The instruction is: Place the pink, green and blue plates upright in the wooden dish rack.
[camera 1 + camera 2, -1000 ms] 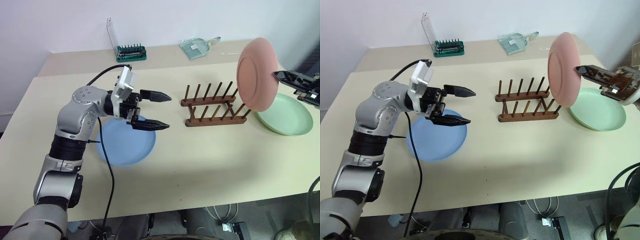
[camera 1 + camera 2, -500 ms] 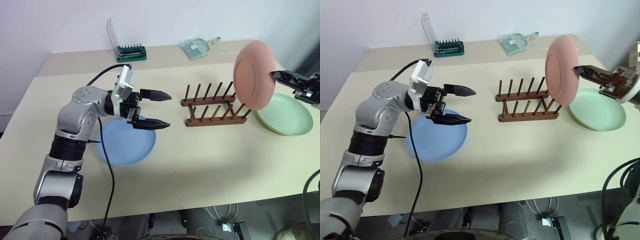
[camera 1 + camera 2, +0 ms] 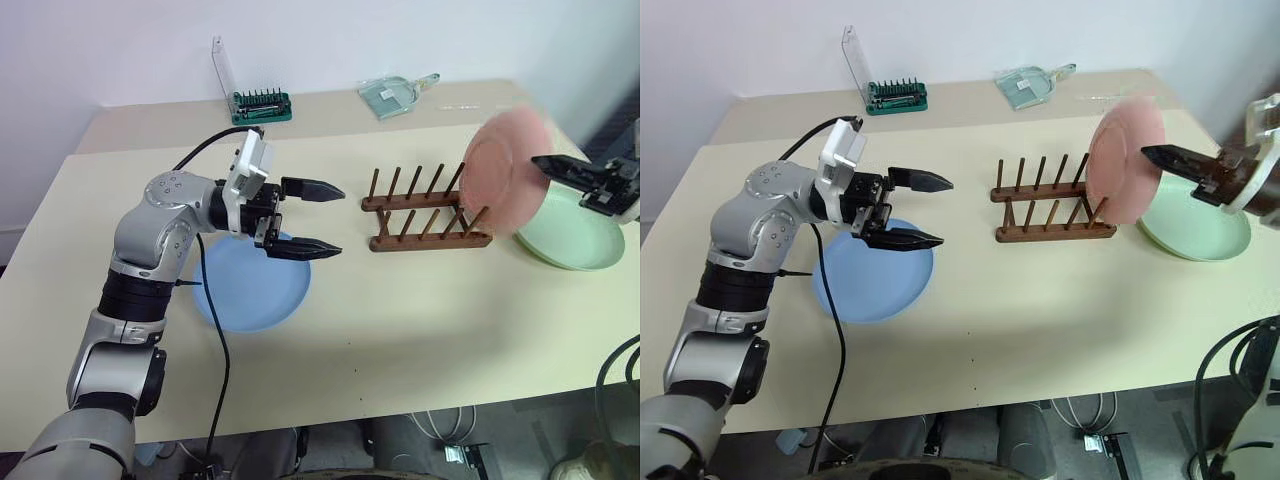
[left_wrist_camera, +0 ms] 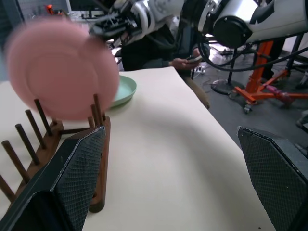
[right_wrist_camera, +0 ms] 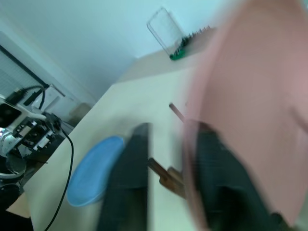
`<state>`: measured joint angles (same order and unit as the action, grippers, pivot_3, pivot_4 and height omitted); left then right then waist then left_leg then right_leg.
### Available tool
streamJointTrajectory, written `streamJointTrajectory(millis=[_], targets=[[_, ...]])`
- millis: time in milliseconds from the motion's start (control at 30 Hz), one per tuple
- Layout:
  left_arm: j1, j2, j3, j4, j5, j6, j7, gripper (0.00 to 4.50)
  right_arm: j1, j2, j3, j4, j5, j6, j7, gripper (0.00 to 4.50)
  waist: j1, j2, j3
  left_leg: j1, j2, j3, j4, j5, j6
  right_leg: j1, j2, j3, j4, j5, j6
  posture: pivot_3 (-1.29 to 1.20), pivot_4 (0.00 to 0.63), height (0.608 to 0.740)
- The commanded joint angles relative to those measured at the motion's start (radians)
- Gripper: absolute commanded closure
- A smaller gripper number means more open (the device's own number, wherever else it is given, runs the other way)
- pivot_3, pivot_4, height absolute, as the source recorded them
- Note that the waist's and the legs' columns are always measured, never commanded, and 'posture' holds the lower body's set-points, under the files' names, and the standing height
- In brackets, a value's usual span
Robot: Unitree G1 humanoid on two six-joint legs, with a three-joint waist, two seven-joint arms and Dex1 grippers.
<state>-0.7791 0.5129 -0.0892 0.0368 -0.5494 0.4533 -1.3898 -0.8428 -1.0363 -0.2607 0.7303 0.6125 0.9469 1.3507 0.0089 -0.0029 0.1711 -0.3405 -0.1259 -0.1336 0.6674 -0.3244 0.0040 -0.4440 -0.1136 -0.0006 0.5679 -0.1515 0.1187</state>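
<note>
The left gripper (image 3: 325,218) hangs with its jaws wide apart and nothing between them; the blue plate (image 3: 251,290) lies flat on the surface (image 3: 400,320) just below them. The wooden dish rack (image 3: 430,211) stands ahead of those jaws, well apart from them. At its far end the pink plate (image 3: 502,164) stands nearly upright, tilted and blurred, its lower edge among the last pegs. The right gripper (image 3: 1164,158) has its jaws at the plate's rim; they are opening to let go of the plate. The green plate (image 3: 572,230) lies flat on the surface beneath that gripper.

The left wrist view looks out between its own jaws and shows the pink plate face-on above the rack's end pegs, plus a person (image 4: 166,43) seated beyond the surface, which the head views lack. The head views take in a green tool holder (image 3: 262,104) and a clear dustpan (image 3: 395,95) at the far edge.
</note>
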Motion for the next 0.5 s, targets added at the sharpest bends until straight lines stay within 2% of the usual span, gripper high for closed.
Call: streamJointTrajectory(millis=[33,100,133,300,433,500], targets=[[-0.007,0.012,0.017,-0.026,-0.015,0.002,0.002,0.00,-0.009,-0.003,-0.023,-0.025,-0.003,-0.028,-0.005,1.14,0.001,0.000,0.000,0.000,0.000,0.000,0.000,0.000,0.000,0.000,0.000,0.000,0.000,0.000,0.000,0.00,0.150,0.740],[-0.009,0.013,0.015,-0.024,-0.014,0.001,0.001,0.00,-0.001,-0.001,-0.027,-0.031,-0.009,-0.053,-0.009,0.19,0.001,0.000,0.000,0.000,0.000,0.000,0.000,0.000,0.000,0.000,0.000,0.000,0.000,0.000,0.000,0.00,0.150,0.740],[-0.009,0.014,0.014,-0.024,-0.013,-0.001,0.000,0.00,0.002,-0.001,-0.029,-0.035,-0.011,-0.065,-0.011,0.08,0.001,0.000,0.000,0.000,0.000,0.000,0.000,0.000,0.000,0.000,0.000,0.000,0.000,0.000,0.000,0.00,0.150,0.740],[-0.013,0.013,0.014,-0.021,-0.014,0.002,-0.002,0.00,-0.002,-0.011,-0.049,-0.056,0.000,-0.079,-0.014,0.08,0.001,0.000,0.000,0.000,0.000,0.000,0.000,0.000,0.000,0.000,0.000,0.000,0.000,0.000,0.000,0.00,0.150,0.740],[-0.014,0.012,0.014,-0.020,-0.014,0.001,0.000,0.00,0.029,0.014,-0.179,-0.112,0.002,-0.250,-0.140,0.08,0.002,0.000,0.000,0.000,0.000,0.000,0.000,0.000,0.000,0.000,0.000,0.000,0.000,0.000,0.000,0.00,0.150,0.740],[-0.014,0.012,0.014,-0.020,-0.017,0.005,0.000,0.00,0.063,0.017,-0.235,-0.164,0.017,-0.270,-0.184,0.08,0.003,0.000,0.000,0.000,0.000,0.000,0.000,0.000,0.000,0.000,0.000,0.000,0.000,0.000,0.000,0.00,0.150,0.740]])
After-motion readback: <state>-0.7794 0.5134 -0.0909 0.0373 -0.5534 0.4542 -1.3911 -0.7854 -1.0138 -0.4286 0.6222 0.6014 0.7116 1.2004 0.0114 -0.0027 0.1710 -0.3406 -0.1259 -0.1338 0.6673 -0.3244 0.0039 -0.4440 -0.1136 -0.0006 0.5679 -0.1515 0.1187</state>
